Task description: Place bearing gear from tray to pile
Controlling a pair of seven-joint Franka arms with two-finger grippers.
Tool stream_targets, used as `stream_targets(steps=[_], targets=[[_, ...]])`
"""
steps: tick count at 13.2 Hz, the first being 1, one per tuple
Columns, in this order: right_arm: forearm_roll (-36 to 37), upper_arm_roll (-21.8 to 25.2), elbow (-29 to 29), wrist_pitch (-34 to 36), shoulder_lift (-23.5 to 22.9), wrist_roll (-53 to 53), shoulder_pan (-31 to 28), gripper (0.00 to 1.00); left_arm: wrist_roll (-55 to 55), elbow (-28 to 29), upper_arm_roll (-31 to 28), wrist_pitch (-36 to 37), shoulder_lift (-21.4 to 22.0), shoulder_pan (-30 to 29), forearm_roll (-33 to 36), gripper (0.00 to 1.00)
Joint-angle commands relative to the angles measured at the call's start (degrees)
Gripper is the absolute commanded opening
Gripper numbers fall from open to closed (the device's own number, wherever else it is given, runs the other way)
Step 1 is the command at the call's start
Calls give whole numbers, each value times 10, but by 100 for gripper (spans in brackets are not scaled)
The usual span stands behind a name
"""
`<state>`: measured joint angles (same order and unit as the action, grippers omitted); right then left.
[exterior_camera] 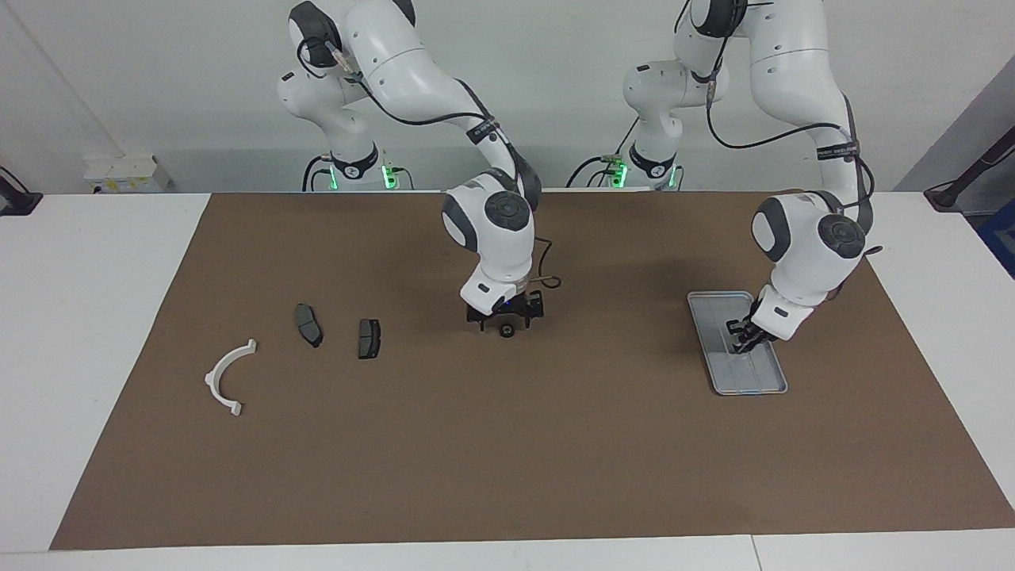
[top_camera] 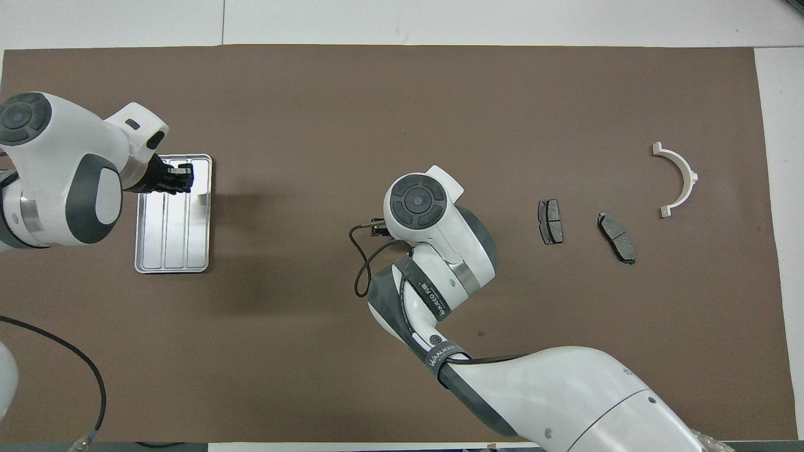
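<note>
Student: Parts, read across the facing view?

Tutor: Pile (exterior_camera: 308,325) first, toward the right arm's end of the table: a white curved bracket (exterior_camera: 212,377) and two dark plates (exterior_camera: 369,339), lying apart from one another. Next, the right gripper (exterior_camera: 505,321), low over the middle of the mat with its fingers spread, waiting. Last, the tray (exterior_camera: 761,377), toward the left arm's end. The left gripper (exterior_camera: 744,337) reaches down into it with fingertips slightly apart.

Student: And the gear?

Tutor: It cannot be made out. The rest of the tray shows only bare grooves, so it is probably hidden between those fingertips, though no view confirms it.

Student: How would it handle?

Tutor: Judged from its name: small, hard and stiff, heavy for its size, and smooth enough to slip or roll. A pinch across the outer rim seems the safest hold. It is unlikely to break if set down low.

Student: Surface and room?

Tutor: A brown mat (exterior_camera: 507,460), flat and matte, covers most of a white table (exterior_camera: 79,317). A plain pale wall (exterior_camera: 158,79) rises at the robots' end.
</note>
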<state>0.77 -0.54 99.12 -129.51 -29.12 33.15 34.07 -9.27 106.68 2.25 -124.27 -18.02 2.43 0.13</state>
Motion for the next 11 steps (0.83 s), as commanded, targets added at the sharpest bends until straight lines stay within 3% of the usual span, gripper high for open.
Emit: stream_targets(steps=[1, 2, 5, 8, 9, 11], targets=[[-16, -4, 8, -21, -2, -15, -5, 100, -63, -2, -7, 24, 7, 40, 8, 10], [-16, -4, 9, -21, -2, -14, -4, 97, -74, -2, -7, 28, 8, 48, 8, 10], [-16, -4, 9, -23, -2, -9, -2, 47, -99, -2, -6, 31, 11, 59, 8, 11], [-16, -3, 8, -24, -2, -9, -1, 8, -117, -2, -1, 33, 13, 61, 5, 11], [-14, -3, 6, -22, -2, -16, -1, 0, -126, -2, -1, 32, 14, 69, 5, 11], [-4, -2, -2, -8, 0, -30, -8, 0, -152, -2, -1, 33, 15, 83, 4, 11]])
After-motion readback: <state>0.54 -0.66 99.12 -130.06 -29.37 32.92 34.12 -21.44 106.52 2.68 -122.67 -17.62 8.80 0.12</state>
